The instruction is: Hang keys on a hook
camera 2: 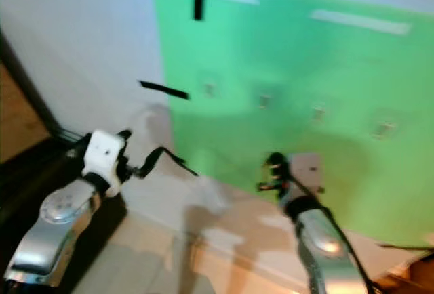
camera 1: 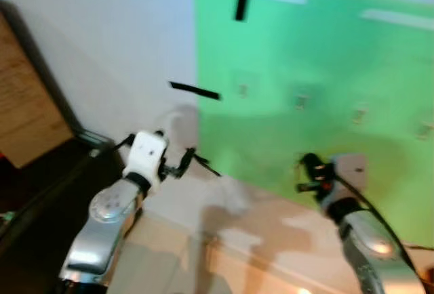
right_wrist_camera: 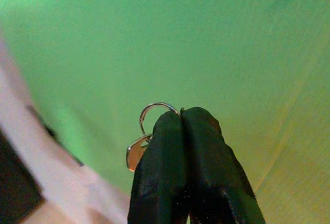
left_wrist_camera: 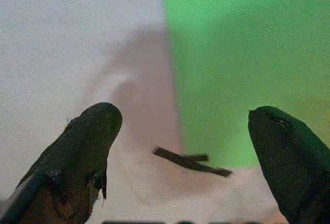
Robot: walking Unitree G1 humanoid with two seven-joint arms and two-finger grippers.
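Both arms are reaching toward a wall that is partly white and partly covered by a green panel (camera 1: 319,91). The right gripper (right_wrist_camera: 181,118) is pointing at the green surface with its two black fingers pressed together, pinching a key ring (right_wrist_camera: 154,111); the ring's loop is standing out above the fingertips, and a key (right_wrist_camera: 136,152) is hanging beside them. A row of small hooks (camera 1: 302,100) is showing on the panel above the right arm, blurred and apart from the gripper. The left gripper (left_wrist_camera: 183,126) is facing the seam between white wall and green panel, its fingers (left_wrist_camera: 87,136) spread wide and holding nothing. Black tape strips (camera 1: 195,91) are lying on the white wall near the panel's edge.
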